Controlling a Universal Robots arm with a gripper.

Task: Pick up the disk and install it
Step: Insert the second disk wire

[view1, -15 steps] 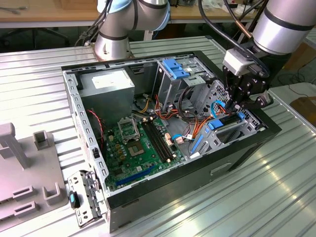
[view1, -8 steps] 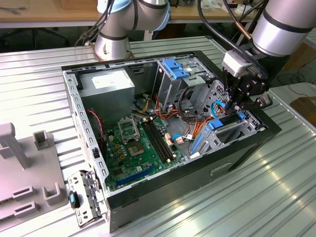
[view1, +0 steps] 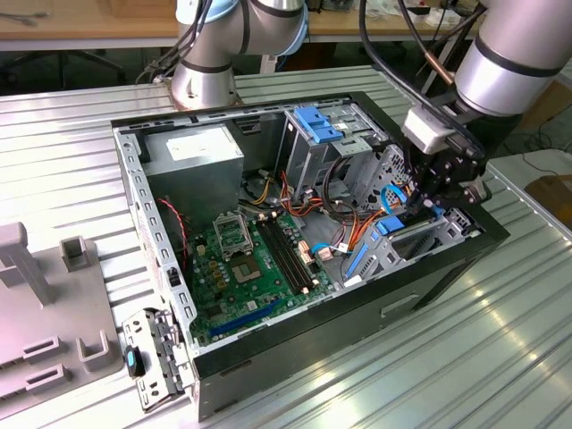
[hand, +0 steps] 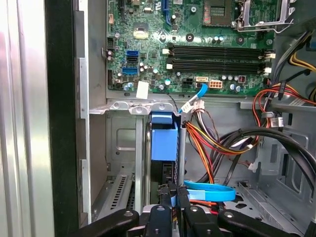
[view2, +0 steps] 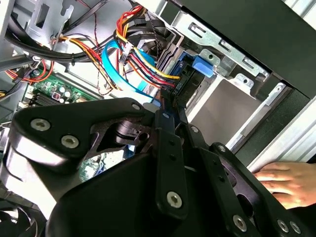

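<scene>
The disk (hand: 164, 140) stands on edge in the narrow bay at the computer case's (view1: 268, 344) front corner. Its bright blue carrier rail faces the first wrist view, with dark metal below it. My gripper (hand: 172, 195) is shut on the disk's upper edge, a black finger on each face. In the second wrist view the fingers (view2: 165, 123) meet on the disk (view2: 177, 84) beside coloured cables. In the exterior view my gripper (view1: 427, 204) reaches down into the case's right end, and the disk's blue rail (view1: 386, 226) shows just under it in the lower drive cage.
A grey power supply box (view1: 201, 152) sits at the case's back, with the green motherboard (view1: 250, 268) in the middle. A blue bracket (view1: 317, 121) tops the upper drive cage. Cable bundles (hand: 217, 143) crowd the bay. A person's hand (view2: 286, 180) rests beside the case. A grey fixture (view1: 36, 295) stands at the exterior view's left.
</scene>
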